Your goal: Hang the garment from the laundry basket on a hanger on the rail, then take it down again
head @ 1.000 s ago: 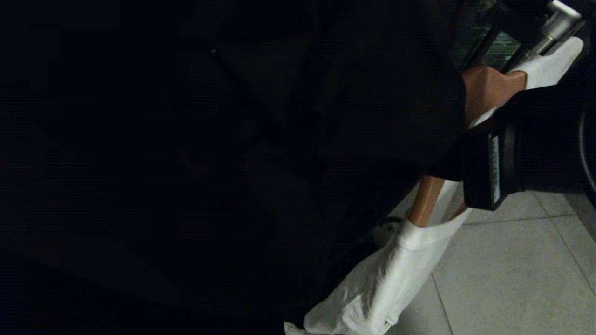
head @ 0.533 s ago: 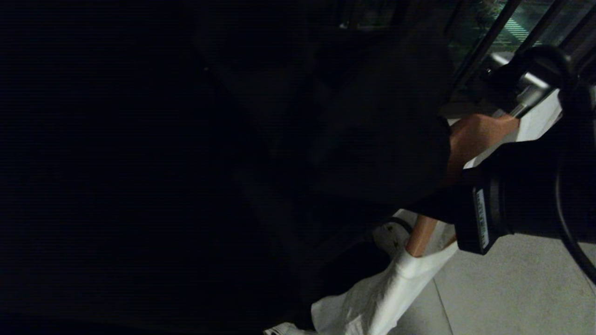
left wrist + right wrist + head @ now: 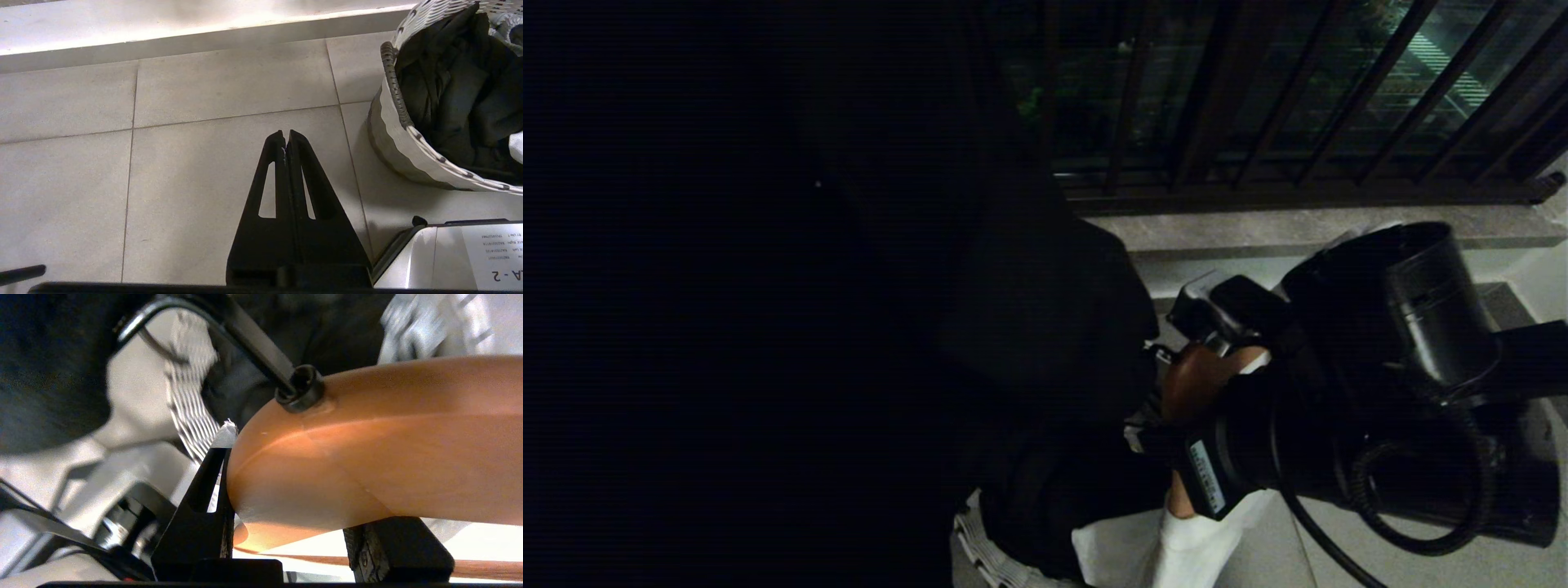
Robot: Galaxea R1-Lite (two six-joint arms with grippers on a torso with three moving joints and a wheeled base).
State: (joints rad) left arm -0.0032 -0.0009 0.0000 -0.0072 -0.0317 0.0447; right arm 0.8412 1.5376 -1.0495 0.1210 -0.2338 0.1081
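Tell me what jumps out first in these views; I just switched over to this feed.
The orange-brown wooden hanger fills the right wrist view, clamped in the right end effector, its dark metal hook rising from the top. In the head view a big dark garment blocks the left half, with white cloth trailing below. The left end effector is shut over bare floor tiles, beside the laundry basket of dark clothes.

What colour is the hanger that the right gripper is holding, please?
Warm orange-brown, like wood; the hanger shows best in the right wrist view, clamped in the right gripper.
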